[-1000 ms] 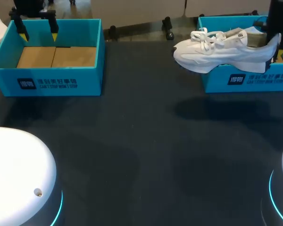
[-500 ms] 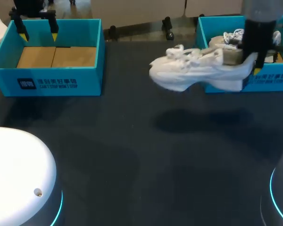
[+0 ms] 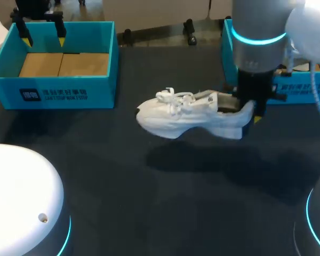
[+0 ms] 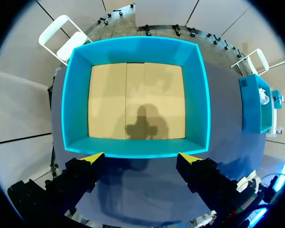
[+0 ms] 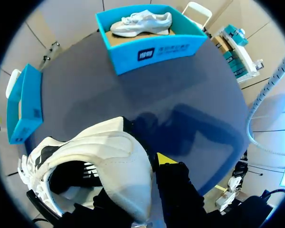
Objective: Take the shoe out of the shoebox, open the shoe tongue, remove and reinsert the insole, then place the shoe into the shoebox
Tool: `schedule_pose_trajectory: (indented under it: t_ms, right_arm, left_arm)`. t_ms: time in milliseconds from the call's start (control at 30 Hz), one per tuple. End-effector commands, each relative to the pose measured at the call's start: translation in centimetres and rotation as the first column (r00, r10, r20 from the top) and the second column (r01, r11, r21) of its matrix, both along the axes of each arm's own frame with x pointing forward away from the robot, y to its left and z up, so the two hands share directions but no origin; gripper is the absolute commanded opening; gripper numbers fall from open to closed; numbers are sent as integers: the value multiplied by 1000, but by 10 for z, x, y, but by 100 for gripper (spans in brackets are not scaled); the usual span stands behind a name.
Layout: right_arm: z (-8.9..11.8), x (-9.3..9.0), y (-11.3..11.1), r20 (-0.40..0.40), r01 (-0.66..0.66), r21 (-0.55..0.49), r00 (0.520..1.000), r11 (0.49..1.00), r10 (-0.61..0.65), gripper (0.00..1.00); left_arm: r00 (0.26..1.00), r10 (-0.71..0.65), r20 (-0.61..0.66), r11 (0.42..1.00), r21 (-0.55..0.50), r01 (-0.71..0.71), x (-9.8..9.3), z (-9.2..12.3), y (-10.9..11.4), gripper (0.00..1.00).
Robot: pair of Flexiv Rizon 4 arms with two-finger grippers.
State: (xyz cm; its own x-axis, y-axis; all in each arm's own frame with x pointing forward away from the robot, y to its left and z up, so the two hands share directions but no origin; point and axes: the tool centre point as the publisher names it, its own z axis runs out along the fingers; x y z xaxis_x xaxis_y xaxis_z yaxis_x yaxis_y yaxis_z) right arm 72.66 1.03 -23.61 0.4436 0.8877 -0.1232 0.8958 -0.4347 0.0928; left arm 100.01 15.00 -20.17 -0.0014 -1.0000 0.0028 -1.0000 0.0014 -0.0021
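Shoe [image 3: 192, 114] hangs at centre frame, toe pointing left, seemingly well above the worktop [image 3: 149, 202] and clear of the shoebox [image 3: 298, 90] at upper right. My right claw [image 3: 249, 113] pinches its heel. To set it down well I should lower it level, sole flat, before letting go. My left claw [image 4: 141, 159] hangs spread and empty over the other box [image 3: 53, 93] at upper left.

We are holding the white shoe [image 3: 189, 114] by its heel in our right jaws, above the middle of the dark worktop [image 3: 149, 202], toe pointing toward its left edge. Our left jaws are hanging spread apart over the near part of the blue shoebox [image 3: 69, 93] at the far-left corner. A second shoebox [image 3: 304, 90] is sitting at the far-right corner.
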Motion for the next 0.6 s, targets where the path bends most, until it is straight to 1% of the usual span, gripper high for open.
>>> schedule_pose_trajectory:
  t_ms: [33, 500, 567, 600]
  right_arm:
    - [-17, -1, 8, 5, 11, 31, 1000, 999, -11, 0]
    - [-18, 0, 8, -1, 14, 34, 1000, 999, -14, 0]
    - [-25, -4, 19, 0, -10, 28, 1000, 1000, 10, 0]
    - [-31, -7, 28, -10, -17, 19, 1000, 1000, 18, 0]
  left_arm:
    - [1000, 0, -1, 1000, 1, 0, 0, 1, 0, 100]
    - [1000, 0, -1, 1000, 1, 0, 0, 1, 0, 100]
    - [1000, 0, -1, 1000, 1, 0, 0, 1, 0, 100]
    - [1000, 0, -1, 1000, 1, 0, 0, 1, 0, 100]
